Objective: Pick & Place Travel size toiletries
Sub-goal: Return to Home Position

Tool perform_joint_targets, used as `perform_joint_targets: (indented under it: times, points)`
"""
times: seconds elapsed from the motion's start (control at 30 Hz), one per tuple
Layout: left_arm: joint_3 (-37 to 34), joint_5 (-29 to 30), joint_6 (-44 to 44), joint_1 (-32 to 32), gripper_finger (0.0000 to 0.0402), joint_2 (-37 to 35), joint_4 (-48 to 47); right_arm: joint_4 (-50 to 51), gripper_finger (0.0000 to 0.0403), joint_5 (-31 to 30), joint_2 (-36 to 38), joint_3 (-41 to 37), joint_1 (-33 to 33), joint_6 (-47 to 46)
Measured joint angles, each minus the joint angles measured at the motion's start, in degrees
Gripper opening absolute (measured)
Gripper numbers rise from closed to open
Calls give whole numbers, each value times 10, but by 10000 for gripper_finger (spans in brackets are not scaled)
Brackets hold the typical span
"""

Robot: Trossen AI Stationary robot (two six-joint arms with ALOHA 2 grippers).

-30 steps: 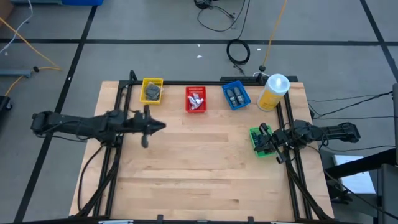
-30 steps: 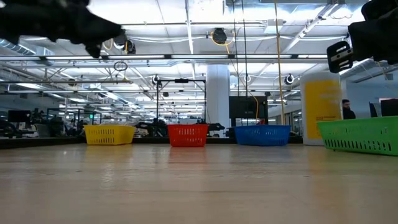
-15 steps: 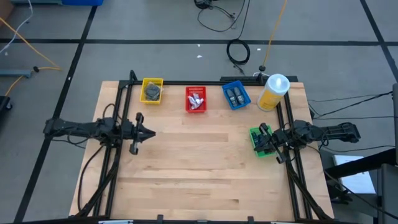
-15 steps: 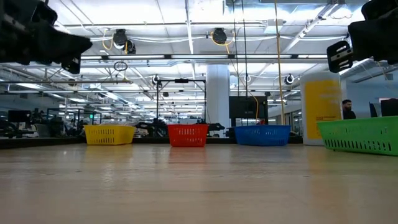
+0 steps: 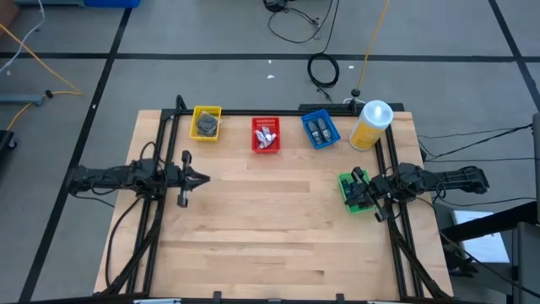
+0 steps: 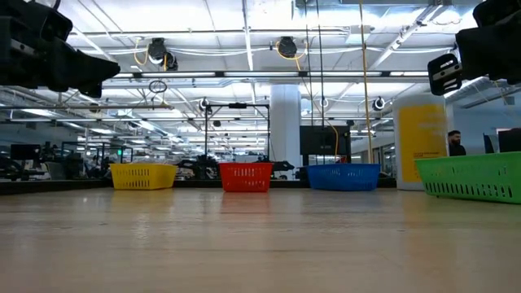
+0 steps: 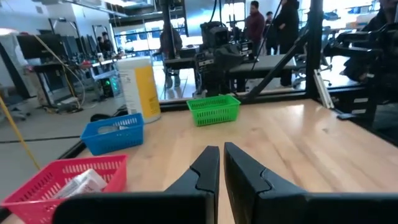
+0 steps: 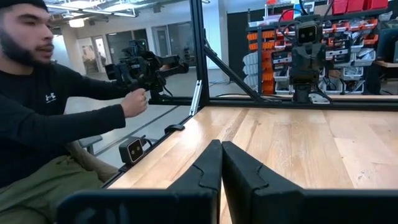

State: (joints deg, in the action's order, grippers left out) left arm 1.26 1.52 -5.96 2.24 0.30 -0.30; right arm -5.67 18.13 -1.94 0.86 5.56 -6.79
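Observation:
The travel size toiletries lie in the baskets at the table's far edge. Dark-grey pieces fill the yellow basket (image 5: 206, 124), white tubes (image 5: 266, 135) the red basket (image 5: 256, 145), small dark bottles (image 5: 318, 130) the blue basket (image 5: 331, 119). A white tube (image 7: 84, 183) also shows in the left wrist view. My left gripper (image 5: 205, 178) (image 7: 221, 150) hangs shut above the table's left side, pointing level, with nothing in it. My right gripper (image 5: 358, 181) (image 8: 221, 144) hangs shut over the green basket (image 5: 348, 196) at the right side, also with nothing in it.
A big yellow bottle (image 5: 369, 124) with a white cap stands at the far right corner. Black frame rails (image 5: 157, 203) run along the table's left, right and far edges. A seated person (image 8: 56, 106) shows beyond the table's edge in the right wrist view.
My left gripper has drawn back toward the table's left edge and sunk lower, still shut and holding nothing; most of that move came early in the second.

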Motion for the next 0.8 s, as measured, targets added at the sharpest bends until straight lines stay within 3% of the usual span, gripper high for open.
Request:
perform_joint_targets:
  times: [0.8]
  points:
    - [-2,5,-27,-8,26,1,17,0,3,0,0,0,0,0]
